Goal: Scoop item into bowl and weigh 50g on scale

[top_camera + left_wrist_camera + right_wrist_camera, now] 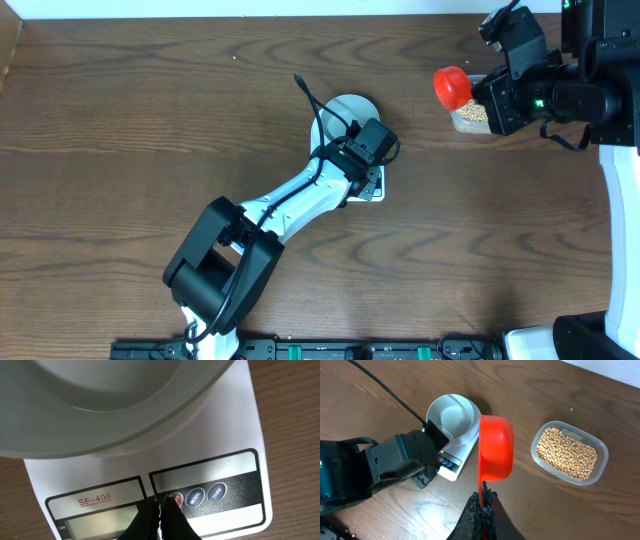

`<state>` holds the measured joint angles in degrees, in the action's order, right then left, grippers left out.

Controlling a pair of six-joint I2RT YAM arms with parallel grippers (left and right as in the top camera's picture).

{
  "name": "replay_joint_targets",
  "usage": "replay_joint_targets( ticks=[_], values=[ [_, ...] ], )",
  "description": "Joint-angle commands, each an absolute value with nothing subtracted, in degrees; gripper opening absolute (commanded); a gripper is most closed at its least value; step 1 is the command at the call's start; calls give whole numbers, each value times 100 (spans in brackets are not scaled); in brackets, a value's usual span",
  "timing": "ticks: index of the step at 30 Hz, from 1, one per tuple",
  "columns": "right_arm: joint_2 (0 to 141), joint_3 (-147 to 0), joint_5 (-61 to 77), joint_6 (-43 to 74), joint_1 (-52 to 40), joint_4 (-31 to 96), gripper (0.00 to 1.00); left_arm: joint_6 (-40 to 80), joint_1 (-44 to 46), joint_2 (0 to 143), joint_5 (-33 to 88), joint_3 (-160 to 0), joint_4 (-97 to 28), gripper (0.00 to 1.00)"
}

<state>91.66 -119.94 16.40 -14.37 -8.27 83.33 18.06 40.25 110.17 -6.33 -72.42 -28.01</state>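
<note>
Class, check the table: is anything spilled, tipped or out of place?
One small thing stands out. The beans sit in the clear tub, but for a stray one on the table, and the empty bowl stands upright on the scale.

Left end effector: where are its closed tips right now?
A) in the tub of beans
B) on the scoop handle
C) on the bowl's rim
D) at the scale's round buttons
D: in the left wrist view the shut left end effector sits at the left end of the round buttons on the front of the scale, below the bowl.
</note>
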Motion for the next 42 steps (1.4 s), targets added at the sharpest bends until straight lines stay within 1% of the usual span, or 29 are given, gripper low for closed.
replay_joint_targets(
  ticks=[1,25,30,42],
  values=[
    [9150,-12095,1597,-1509,-858,8340,1,1883,4032,11124,-644,-7135,-2786,8],
    [9150,-12095,1597,-1509,-858,8442,1,2025,4171,11124,-521,-6956,-2386,7],
    [9150,-12095,1599,-1509,-858,8453,1,2027,4171,11124,-714,-6906,-2379,7],
    [9150,-12095,1599,-1509,-858,8468,1,2027,4169,11124,-718,-6834,-2283,7]
  ],
)
